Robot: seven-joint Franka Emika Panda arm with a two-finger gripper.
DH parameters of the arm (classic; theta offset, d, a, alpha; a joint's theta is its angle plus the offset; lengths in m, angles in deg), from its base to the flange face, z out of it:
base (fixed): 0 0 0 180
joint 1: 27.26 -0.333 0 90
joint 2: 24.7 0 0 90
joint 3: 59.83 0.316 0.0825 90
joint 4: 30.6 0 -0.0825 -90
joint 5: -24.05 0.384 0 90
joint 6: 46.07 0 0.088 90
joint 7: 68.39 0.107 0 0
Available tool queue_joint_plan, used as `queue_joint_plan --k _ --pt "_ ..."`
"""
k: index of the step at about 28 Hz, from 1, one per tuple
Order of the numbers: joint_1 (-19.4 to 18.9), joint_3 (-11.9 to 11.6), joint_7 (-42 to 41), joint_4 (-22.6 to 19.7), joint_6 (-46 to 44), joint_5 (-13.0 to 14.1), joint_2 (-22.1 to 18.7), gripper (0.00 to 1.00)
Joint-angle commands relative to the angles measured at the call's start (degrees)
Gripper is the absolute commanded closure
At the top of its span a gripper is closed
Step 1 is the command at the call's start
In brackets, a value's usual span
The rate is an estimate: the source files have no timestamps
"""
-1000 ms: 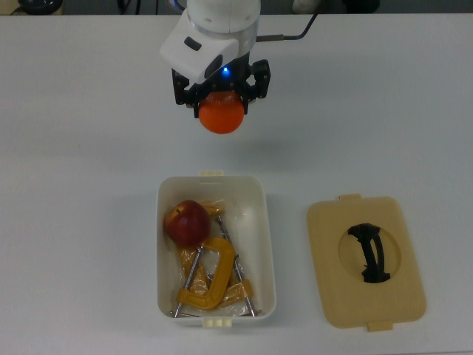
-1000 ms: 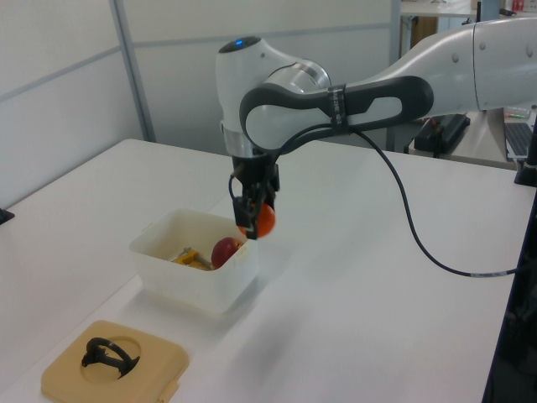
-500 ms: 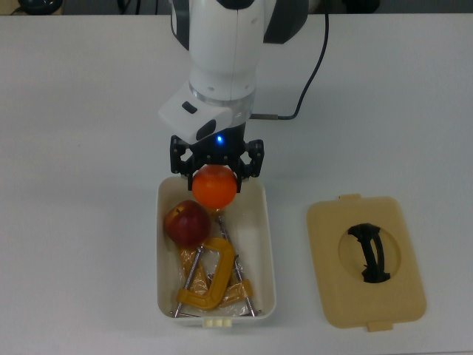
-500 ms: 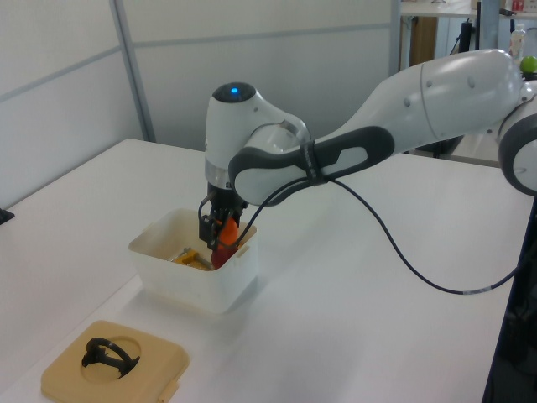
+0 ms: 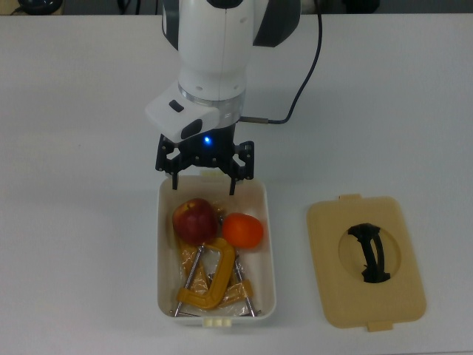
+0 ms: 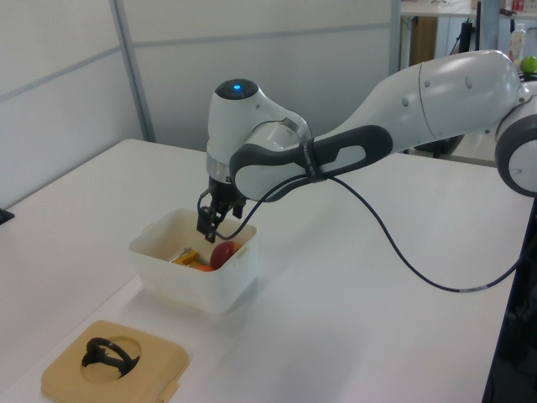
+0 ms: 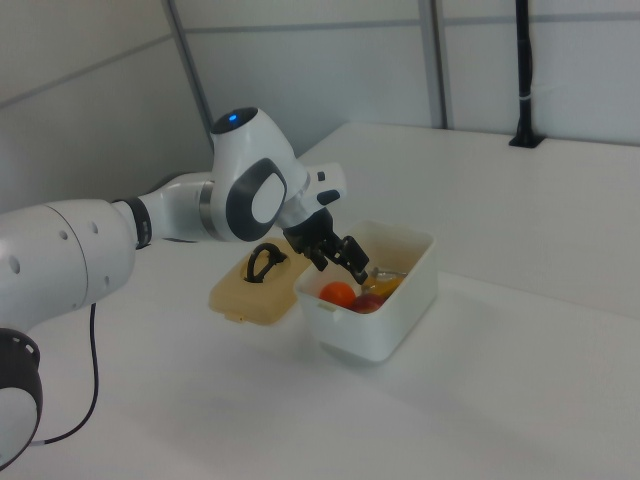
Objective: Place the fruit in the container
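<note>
Two fruits are seen in the top view inside the box [image 5: 267,244]: the apple [image 5: 196,220] toward the top view's left, the orange [image 5: 243,230] just beside it on the top view's right. Yellow clamps [image 5: 209,279] fill the nearer half, which is judged to be why both fruits sit crowded at the far end. The gripper [image 5: 205,171] hangs over the far rim, spread wide and holding nothing. The box's long axis runs up and down the top view; the lid [image 5: 366,261] lies apart on the top view's right.

In the left view the gripper [image 6: 210,225] is poised just above the box [image 6: 191,281], and the apple [image 6: 222,253] shows over the wall.

In the right view the orange [image 7: 337,293] is seen against the near wall, below the parted fingers [image 7: 351,258]; the task is judged done
</note>
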Motion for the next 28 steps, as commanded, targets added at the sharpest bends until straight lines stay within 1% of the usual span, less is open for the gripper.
queue_joint_plan --k 1,5,6,9,11,12,16,17,21,23,28 --pt "-0.3 -0.6 1.3 -0.8 -9.5 0.1 -4.7 0.00" --pt "-0.4 -0.5 1.3 -2.5 -17.2 0.2 -8.8 0.00" --pt "-0.4 -0.3 1.2 -3.5 -20.8 0.2 -10.7 0.00" --pt "-0.4 -0.2 0.6 -5.2 -24.7 0.9 -13.7 0.00" --pt "-0.4 -0.2 0.4 -6.6 -26.1 2.5 -15.8 0.00" --pt "-0.4 -0.5 -0.2 -8.4 -26.5 4.1 -18.1 0.00" --pt "-0.1 -0.8 -3.9 -11.9 -28.1 6.4 -22.2 0.00" --pt "0.3 -1.3 -5.5 -12.6 -29.6 7.3 -23.6 0.00" --pt "0.3 -1.6 -6.4 -12.5 -31.4 8.3 -24.5 0.00" --pt "0.4 -2.2 -6.4 -12.1 -31.4 8.6 -24.4 0.00" --pt "0.7 -2.6 -6.5 -10.6 -31.2 8.9 -23.8 0.00"
